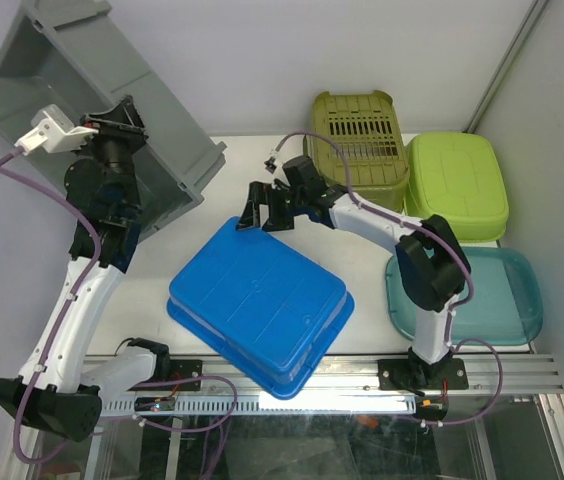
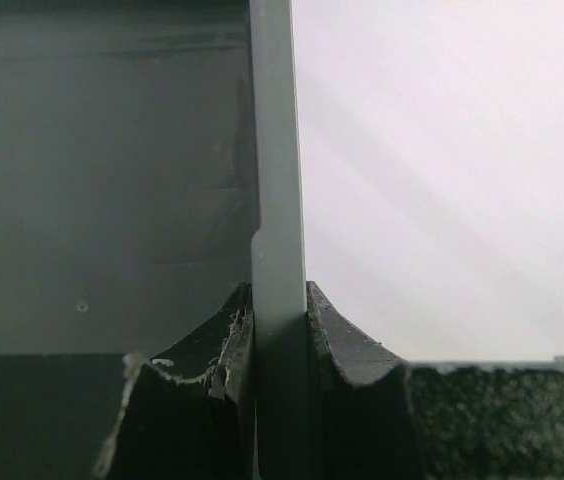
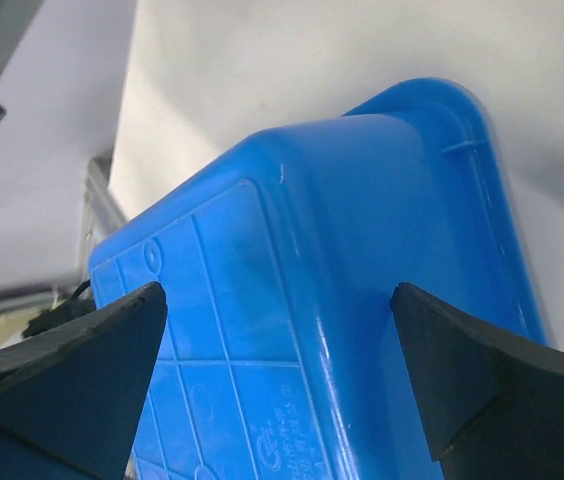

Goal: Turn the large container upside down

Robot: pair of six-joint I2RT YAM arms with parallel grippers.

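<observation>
Over the far left corner of the table [image 1: 367, 265], the large grey container [image 1: 157, 115] is held up at a steep tilt, with part of its inside seen from above. Its thin wall [image 2: 274, 150] is clenched between the fingers of the left tool [image 2: 280, 320]. At the centre, the right tool [image 1: 257, 212] is spread wide and grips nothing, poised just over the far edge of a blue tub [image 1: 262, 300] that lies bottom-up.

Left arm [image 1: 84, 288] high at far left, left tool [image 2: 280, 335] in a narrow clamp; right arm [image 1: 374, 222] forward, right tool [image 3: 280, 375] wide apart.
</observation>
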